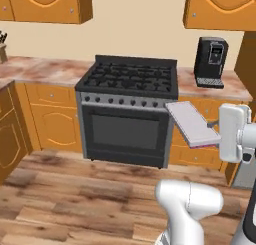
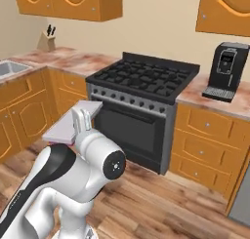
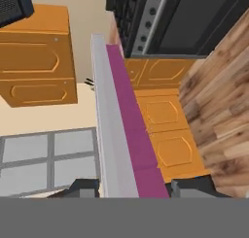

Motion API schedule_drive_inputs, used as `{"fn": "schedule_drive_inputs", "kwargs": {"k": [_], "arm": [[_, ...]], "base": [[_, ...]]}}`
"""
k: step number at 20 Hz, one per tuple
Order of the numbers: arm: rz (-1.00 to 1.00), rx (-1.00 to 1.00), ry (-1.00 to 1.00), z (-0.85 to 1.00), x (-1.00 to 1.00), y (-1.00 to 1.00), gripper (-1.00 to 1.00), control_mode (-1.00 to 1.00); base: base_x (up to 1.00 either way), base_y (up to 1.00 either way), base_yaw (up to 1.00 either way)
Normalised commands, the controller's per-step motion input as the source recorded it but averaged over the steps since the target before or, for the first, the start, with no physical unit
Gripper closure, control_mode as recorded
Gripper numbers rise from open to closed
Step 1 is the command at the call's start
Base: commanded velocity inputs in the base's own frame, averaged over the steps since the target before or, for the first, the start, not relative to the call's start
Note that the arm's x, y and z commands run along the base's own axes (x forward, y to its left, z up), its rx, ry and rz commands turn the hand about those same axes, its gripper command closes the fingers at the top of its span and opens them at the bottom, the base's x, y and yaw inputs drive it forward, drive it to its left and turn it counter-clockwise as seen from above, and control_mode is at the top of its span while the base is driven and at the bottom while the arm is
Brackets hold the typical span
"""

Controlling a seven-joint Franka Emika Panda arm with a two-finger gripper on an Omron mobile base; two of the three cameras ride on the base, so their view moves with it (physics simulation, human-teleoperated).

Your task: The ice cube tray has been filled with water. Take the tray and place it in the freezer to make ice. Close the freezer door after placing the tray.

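My gripper is shut on the ice cube tray, which I see edge-on in the hand view, a pale lavender-grey top with a magenta-pink underside between the two dark fingertips. From the left base view the tray hangs flat in the air in front of the stove's right corner, sticking out from the white hand. The right base view shows the tray partly behind the hand. A sliver of the grey freezer sits at the far right; its door is out of view.
A black stove with an oven door stands straight ahead between orange cabinets. A black coffee machine sits on the counter to its right, and a knife block and a sink are to the left. Wooden floor lies in front.
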Motion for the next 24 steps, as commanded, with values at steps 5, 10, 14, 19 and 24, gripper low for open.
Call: {"fn": "schedule_drive_inputs", "kwargs": {"k": [5,10,14,19,24], "arm": [[0.0,0.0,0.0,0.0,0.0,0.0,1.0,1.0],[0.0,0.0,0.0,0.0,0.0,0.0,1.0,1.0],[0.0,0.0,0.0,0.0,0.0,0.0,1.0,1.0],[0.0,0.0,0.0,0.0,0.0,0.0,1.0,1.0],[0.0,0.0,0.0,0.0,0.0,0.0,1.0,1.0]], "base": [[-0.69,0.0,-0.58],[-0.58,-0.05,-0.56],[-0.28,-0.29,-0.49],[-0.07,-0.37,-0.45],[0.0,-0.46,-0.41]]}}
